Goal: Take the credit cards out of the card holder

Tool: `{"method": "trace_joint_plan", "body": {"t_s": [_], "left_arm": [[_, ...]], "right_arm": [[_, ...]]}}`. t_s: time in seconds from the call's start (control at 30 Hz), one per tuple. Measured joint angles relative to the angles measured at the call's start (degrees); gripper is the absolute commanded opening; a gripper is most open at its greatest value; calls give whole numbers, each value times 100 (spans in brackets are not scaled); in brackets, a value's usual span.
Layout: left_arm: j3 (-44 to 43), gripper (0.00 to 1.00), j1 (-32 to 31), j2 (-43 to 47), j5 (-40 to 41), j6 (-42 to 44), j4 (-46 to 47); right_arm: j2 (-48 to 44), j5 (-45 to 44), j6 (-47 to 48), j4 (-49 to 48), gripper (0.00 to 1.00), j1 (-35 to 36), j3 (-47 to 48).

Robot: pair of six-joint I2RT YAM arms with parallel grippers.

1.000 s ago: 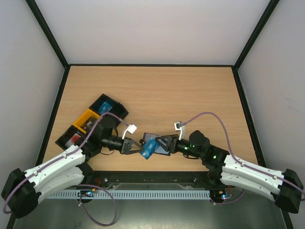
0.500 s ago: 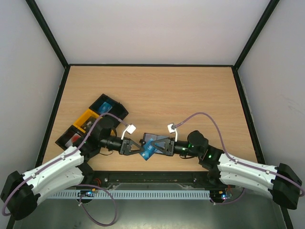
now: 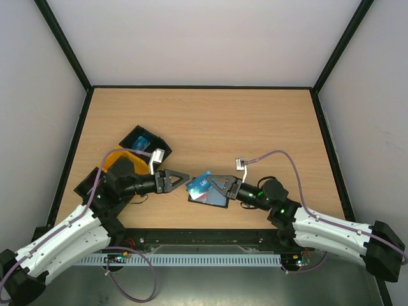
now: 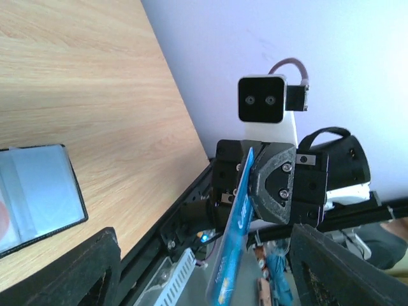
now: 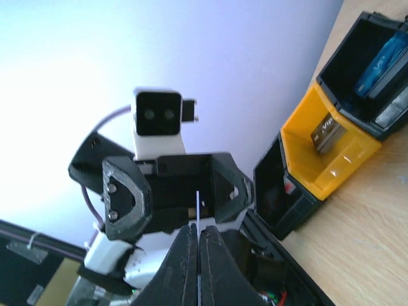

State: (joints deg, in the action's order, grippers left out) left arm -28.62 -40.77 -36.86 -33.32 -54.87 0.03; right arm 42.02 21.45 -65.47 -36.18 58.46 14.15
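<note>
Right tool (image 3: 208, 184) clamped shut on blue card (image 3: 198, 185), gripping one end; the rest sticks out past its tips toward left tool (image 3: 183, 182). Left tool spread wide, holding nothing, card's free end just ahead of its tips. Holder (image 3: 217, 201) flat on surface (image 3: 255, 127), pocket side up, directly below right tool's tips.

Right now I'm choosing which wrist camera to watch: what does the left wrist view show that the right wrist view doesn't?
Only the left wrist view: the card holder lying pocket side up on the table, and the blue card with its printed face showing. Only the right wrist view: the orange tray and the black tray, with cards inside. Both: the blue card pinched in the shut right gripper, and the left gripper open with nothing in it.
</note>
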Motion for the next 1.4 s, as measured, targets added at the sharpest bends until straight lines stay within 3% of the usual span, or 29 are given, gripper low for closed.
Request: {"method": "trace_joint_plan", "body": {"t_s": [0.37, 0.6, 0.77, 1.0, 1.17, 1.4], "left_arm": [[859, 66, 0, 358, 267, -1209, 1211], [1104, 37, 0, 205, 238, -1606, 1939], [1137, 26, -2, 92, 212, -1801, 2337], [1178, 3, -2, -81, 162, -1906, 2667], [1244, 3, -2, -111, 144, -1945, 2778], [1298, 3, -2, -111, 164, -1950, 2798]], "right_arm": [[658, -772, -905, -1143, 2, 0, -98], [1043, -925, -1217, -1543, 2, 0, -98], [1185, -955, -1340, -1679, 2, 0, -98], [1237, -968, -1451, -1775, 2, 0, -160], [1237, -986, -1478, -1814, 3, 0, -225], [1132, -1012, -1550, -1777, 35, 0, -387]]}}
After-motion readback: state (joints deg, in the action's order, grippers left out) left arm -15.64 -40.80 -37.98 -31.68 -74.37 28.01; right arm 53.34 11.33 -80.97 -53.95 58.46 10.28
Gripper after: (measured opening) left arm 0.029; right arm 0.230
